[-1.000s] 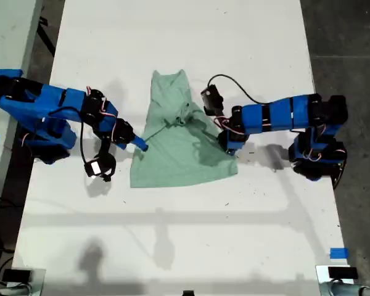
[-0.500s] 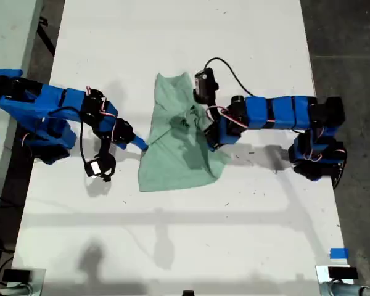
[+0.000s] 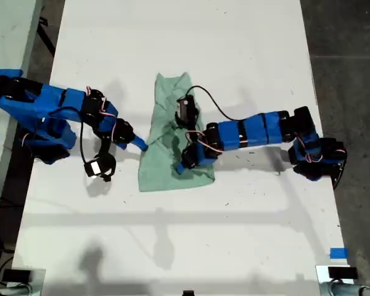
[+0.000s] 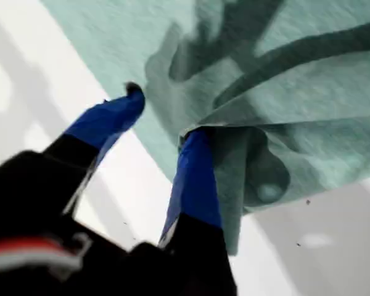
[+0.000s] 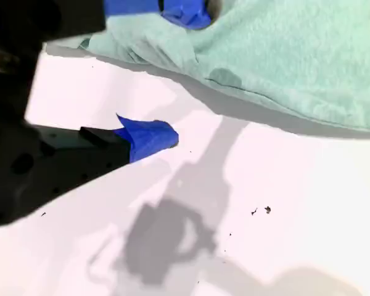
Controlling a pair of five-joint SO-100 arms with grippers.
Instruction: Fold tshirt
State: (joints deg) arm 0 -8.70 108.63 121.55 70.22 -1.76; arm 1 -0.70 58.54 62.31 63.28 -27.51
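The pale mint-green tshirt (image 3: pixel 168 92) lies crumpled in the middle of the white table (image 3: pixel 234 37), with one side folded over onto itself. My first gripper (image 3: pixel 184 163) reaches in from the exterior view's right and hovers over the shirt's lower middle. In the first wrist view this gripper (image 4: pixel 164 114) is open, and a fold of the tshirt (image 4: pixel 308 80) drapes around one blue finger (image 4: pixel 194 179). My second gripper (image 3: pixel 140 145) sits at the shirt's edge on the exterior view's left. It (image 5: pixel 179 74) is open, with one fingertip (image 5: pixel 149 138) over bare table and the other hovering above the tshirt's (image 5: pixel 296 61) edge.
Dark floor borders the table on the exterior view's right. A blue tape mark (image 3: pixel 338 253) sits near the table's lower right edge in the exterior view. A second table with blue tape (image 3: pixel 3 74) stands at that view's left. Both arm bases flank the shirt.
My first gripper swept toward the exterior view's left, dragging the shirt's right side over its middle, so the shirt is now narrower. The second arm has stayed still.
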